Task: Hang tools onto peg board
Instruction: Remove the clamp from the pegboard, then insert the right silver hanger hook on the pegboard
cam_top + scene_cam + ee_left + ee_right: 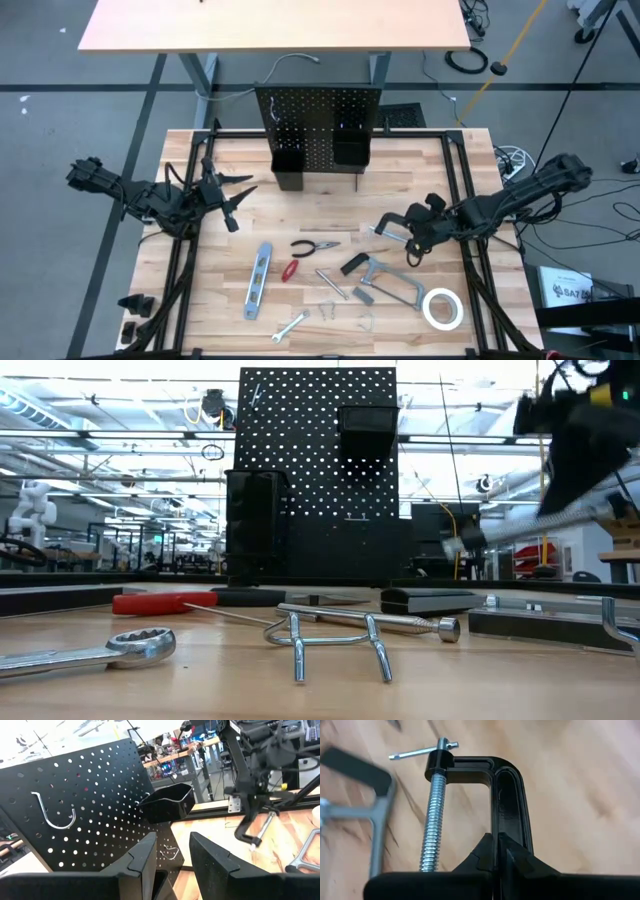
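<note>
One tool is up: your right gripper (496, 851) is clamped on the C-clamp (507, 795), screw running alongside the fingers. Peg board (318, 122) lies ahead and inboard. Left gripper (172, 865), half-open and empty, sits nearer it.

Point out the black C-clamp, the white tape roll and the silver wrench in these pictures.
black C-clamp (509, 795): right wrist view, on its black frame's spine.
white tape roll (441, 309): high view, on the ring's band.
silver wrench (140, 645): low view, on its ring end.

Right tool (400, 226) clamped tight, arm stretched inward; left tool (232, 199) parted, hovering.
</note>
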`<act>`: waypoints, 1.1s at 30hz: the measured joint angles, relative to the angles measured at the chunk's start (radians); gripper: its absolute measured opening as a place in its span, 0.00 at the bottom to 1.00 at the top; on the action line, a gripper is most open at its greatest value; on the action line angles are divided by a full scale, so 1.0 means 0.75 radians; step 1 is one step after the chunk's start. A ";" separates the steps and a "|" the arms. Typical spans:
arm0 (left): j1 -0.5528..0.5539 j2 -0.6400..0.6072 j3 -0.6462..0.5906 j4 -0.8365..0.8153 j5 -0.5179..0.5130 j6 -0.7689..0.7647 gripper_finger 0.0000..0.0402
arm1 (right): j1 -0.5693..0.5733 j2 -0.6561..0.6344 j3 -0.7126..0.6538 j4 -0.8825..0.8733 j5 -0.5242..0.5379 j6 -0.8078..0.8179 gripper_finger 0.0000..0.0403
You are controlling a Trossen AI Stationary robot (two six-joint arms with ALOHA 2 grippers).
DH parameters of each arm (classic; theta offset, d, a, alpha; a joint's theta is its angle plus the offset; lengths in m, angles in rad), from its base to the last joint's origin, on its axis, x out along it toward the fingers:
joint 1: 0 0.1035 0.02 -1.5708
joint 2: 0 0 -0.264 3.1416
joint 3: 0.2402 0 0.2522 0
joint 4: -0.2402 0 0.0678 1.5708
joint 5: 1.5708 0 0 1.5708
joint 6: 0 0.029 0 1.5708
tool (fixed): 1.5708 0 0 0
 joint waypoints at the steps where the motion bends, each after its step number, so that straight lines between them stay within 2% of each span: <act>1: 0.000 0.000 0.000 0.000 0.000 0.000 0.30 | -0.013 0.007 -0.023 0.032 -0.030 -0.009 0.00; 4: 0.000 0.000 0.000 0.000 0.000 0.000 0.30 | -0.043 0.028 -0.063 0.126 -0.076 -0.037 0.00; 15: 0.000 0.000 0.000 -0.003 0.000 0.000 0.30 | -0.135 0.066 -0.073 0.124 -0.107 -0.094 0.02; 25: 0.000 0.000 0.000 -0.003 0.001 0.000 0.30 | -0.154 0.065 -0.071 0.128 -0.131 -0.031 0.12; 30: 0.000 0.000 0.000 -0.003 0.001 0.000 0.30 | -0.187 0.065 -0.046 0.043 -0.122 0.070 0.19; 33: 0.000 0.001 0.000 -0.002 0.001 0.000 0.30 | -0.236 0.065 0.035 -0.216 -0.028 0.358 0.21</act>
